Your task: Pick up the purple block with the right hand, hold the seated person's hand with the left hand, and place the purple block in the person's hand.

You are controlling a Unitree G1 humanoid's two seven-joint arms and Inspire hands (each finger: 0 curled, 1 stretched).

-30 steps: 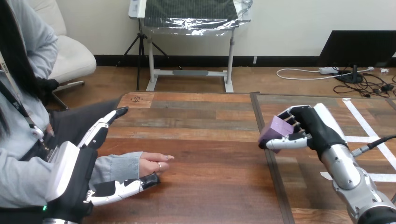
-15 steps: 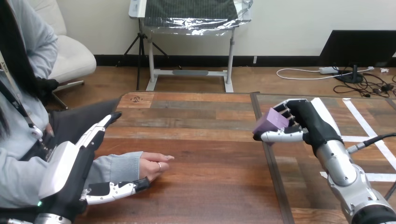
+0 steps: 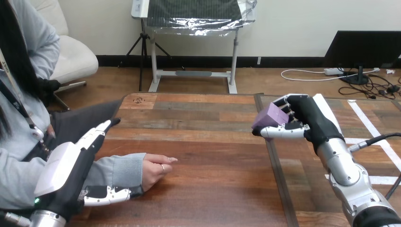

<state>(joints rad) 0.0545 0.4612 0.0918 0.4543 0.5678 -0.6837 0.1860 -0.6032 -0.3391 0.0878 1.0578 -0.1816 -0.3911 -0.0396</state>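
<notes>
The right hand (image 3: 312, 120) is clamped on the small purple cube-shaped block (image 3: 267, 117) — fingers curled over its far side, thumb along its near lower edge. It holds the block above the dark wooden plank table (image 3: 213, 165), close to the seam between the two table sections.

The left hand (image 3: 66, 172) is at the table's left edge, fingers straight and pointing away from the robot, thumb extended toward the right. The person's hand (image 3: 153, 165) rests on the table, its wrist lying between that thumb and the straight fingers — no curl round the wrist is visible. Block and person's hand are well apart.
</notes>
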